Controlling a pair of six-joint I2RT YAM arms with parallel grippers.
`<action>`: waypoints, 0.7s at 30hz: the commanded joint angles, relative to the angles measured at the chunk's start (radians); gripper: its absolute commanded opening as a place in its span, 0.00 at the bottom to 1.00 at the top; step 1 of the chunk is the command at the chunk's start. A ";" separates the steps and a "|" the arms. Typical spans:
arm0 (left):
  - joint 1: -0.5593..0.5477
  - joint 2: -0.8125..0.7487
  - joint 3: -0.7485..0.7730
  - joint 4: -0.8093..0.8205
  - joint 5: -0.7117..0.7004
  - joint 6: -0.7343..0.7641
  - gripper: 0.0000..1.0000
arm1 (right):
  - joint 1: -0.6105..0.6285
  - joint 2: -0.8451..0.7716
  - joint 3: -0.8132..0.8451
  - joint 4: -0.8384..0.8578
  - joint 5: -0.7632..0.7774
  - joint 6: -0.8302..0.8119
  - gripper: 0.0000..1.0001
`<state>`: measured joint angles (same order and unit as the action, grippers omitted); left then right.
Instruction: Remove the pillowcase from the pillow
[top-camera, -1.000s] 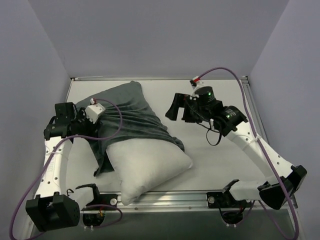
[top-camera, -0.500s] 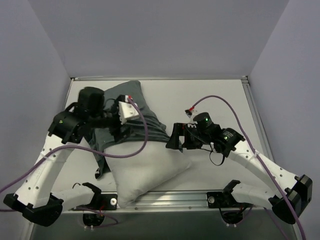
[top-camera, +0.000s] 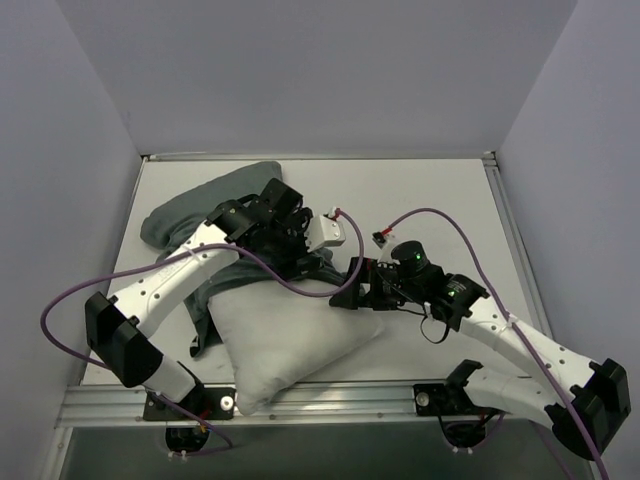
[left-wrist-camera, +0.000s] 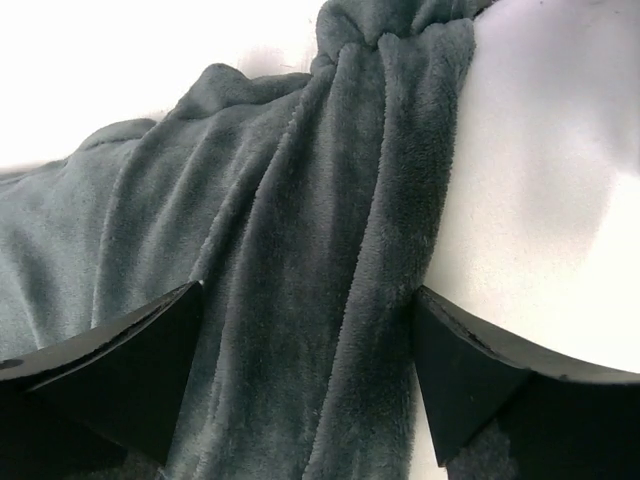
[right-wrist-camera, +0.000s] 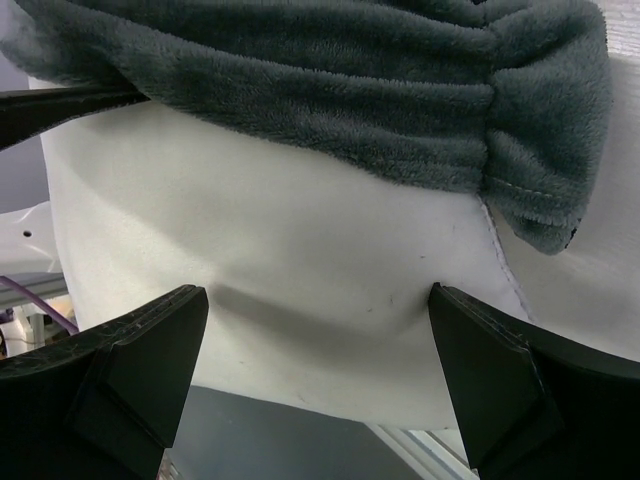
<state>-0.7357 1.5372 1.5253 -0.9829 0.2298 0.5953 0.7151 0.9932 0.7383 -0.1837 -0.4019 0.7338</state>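
The pillowcase (top-camera: 190, 212) shows only its plain grey-green face, bunched over the far half of the white pillow (top-camera: 285, 335). No zebra stripes are in view. My left gripper (top-camera: 303, 260) is open, its jaws straddling a thick fold of the pillowcase (left-wrist-camera: 300, 260) beside bare pillow (left-wrist-camera: 540, 200). My right gripper (top-camera: 349, 291) is open at the pillow's right edge. Its fingers flank the white pillow (right-wrist-camera: 300, 260) just below the pillowcase hem (right-wrist-camera: 420, 110).
The white table (top-camera: 440, 200) is walled at the back and both sides. A metal rail (top-camera: 340, 395) runs along the front edge, with the pillow's near corner over it. Purple cables (top-camera: 70, 300) loop from both arms.
My left arm has swung right across the pillowcase to its bunched edge. My right gripper has come down to the pillow's right edge. The pillowcase's right side is more bunched.
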 joint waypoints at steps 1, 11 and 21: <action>-0.011 -0.022 -0.017 0.032 0.011 0.023 0.89 | 0.009 -0.001 -0.008 0.052 -0.025 0.007 1.00; -0.002 0.054 0.045 0.154 -0.127 -0.176 0.02 | 0.066 0.165 -0.042 0.257 0.077 0.056 1.00; 0.136 0.152 0.170 0.224 -0.099 -0.400 0.02 | 0.112 0.416 0.108 0.282 0.152 0.010 0.18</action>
<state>-0.6350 1.6707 1.6283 -0.8772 0.1265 0.2981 0.8165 1.3510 0.7994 0.0647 -0.3191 0.7574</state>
